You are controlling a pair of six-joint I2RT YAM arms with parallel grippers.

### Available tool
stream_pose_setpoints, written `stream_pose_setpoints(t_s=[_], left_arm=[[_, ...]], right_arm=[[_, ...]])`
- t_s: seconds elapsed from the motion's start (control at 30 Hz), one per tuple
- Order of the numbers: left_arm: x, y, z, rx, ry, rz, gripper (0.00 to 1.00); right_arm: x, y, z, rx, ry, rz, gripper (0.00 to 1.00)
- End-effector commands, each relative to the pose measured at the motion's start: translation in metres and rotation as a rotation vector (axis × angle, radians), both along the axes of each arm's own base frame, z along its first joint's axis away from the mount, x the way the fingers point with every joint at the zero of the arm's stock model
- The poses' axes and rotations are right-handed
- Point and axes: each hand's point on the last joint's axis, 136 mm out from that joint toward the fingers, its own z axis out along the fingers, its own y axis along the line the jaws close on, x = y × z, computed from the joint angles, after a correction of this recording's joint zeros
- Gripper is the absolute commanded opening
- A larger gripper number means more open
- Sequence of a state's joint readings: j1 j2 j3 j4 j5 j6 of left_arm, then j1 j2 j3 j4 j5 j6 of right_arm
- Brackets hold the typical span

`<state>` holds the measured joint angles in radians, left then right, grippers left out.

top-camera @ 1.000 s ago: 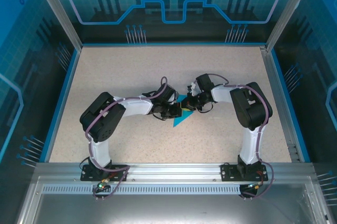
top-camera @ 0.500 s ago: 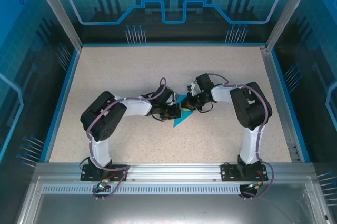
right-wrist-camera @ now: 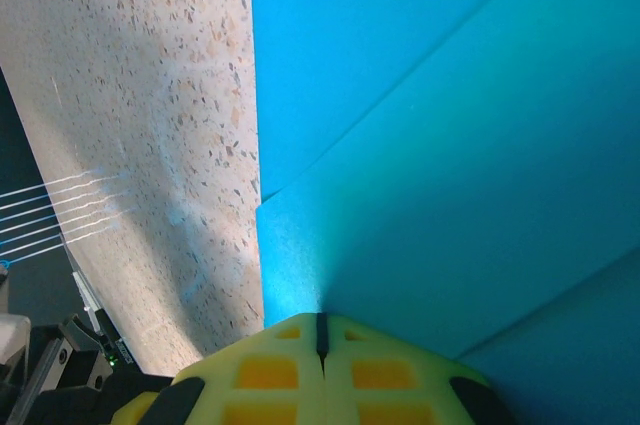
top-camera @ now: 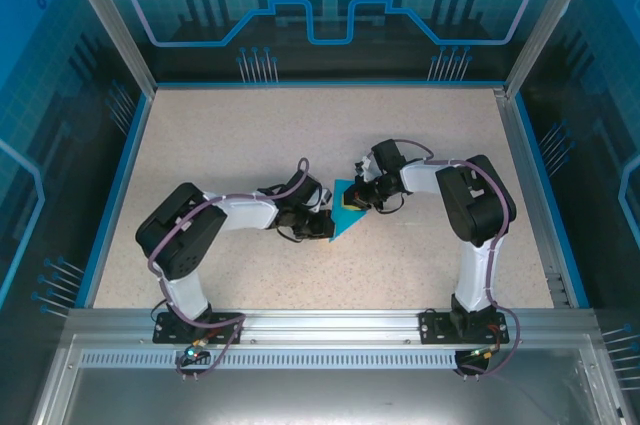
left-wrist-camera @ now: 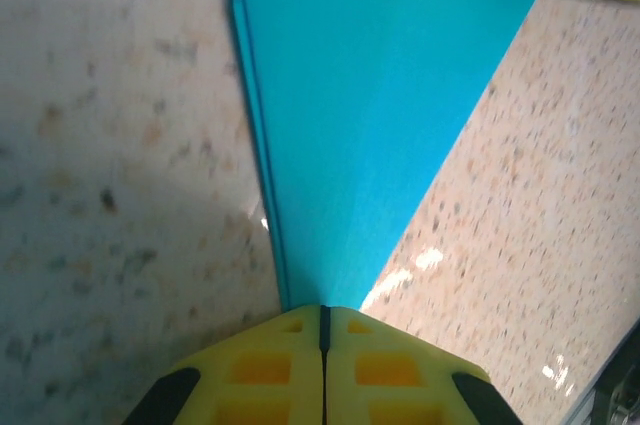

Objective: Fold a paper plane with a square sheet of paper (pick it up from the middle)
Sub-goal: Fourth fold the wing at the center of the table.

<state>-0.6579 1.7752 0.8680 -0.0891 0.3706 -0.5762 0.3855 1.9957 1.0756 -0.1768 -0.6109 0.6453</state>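
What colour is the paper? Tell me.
Plain cyan-blue, unmarked; the paper shows best in the left wrist view.

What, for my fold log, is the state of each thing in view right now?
Paper: folded into layers, tapering to a point, lying on the table.
Left tool: shut, tips at the paper's pointed end; whether it pinches the paper is unclear.
Right tool: shut, tips at the folded layers.
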Motion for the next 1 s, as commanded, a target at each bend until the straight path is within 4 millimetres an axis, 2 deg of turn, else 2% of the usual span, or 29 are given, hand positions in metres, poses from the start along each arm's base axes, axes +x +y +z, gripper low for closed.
stream_pose_setpoints(t_s=[0.0,0.1,0.23,0.33,0.53,0.67,0.83,0.97], left_arm=[[-0.039,0.021,-0.011,0.096,0.113,-0.04,0.06],[-0.029,0.014,0.008,0.056,0.052,-0.029,0.06],[-0.005,0.006,0.031,-0.021,-0.076,0.045,0.07],[0.011,-0.002,0.04,-0.079,-0.143,0.097,0.07],[0.024,-0.014,0.025,-0.109,-0.136,0.124,0.07],[0.024,-0.014,0.016,-0.098,-0.123,0.131,0.05],[0.01,0.001,-0.006,-0.029,-0.076,0.137,0.03],[-0.001,0.012,-0.025,0.017,-0.034,0.143,0.01]], right_arm=[[-0.043,-0.045,-0.078,-0.283,0.182,-0.03,0.04],[-0.042,-0.044,-0.078,-0.279,0.182,-0.032,0.04],[-0.041,-0.043,-0.077,-0.271,0.179,-0.036,0.04],[-0.04,-0.042,-0.076,-0.264,0.176,-0.038,0.04],[-0.04,-0.04,-0.076,-0.259,0.178,-0.038,0.04],[-0.04,-0.039,-0.074,-0.254,0.176,-0.037,0.04],[-0.037,-0.037,-0.069,-0.242,0.161,-0.036,0.04],[-0.026,-0.024,-0.048,-0.164,0.104,-0.02,0.04]])
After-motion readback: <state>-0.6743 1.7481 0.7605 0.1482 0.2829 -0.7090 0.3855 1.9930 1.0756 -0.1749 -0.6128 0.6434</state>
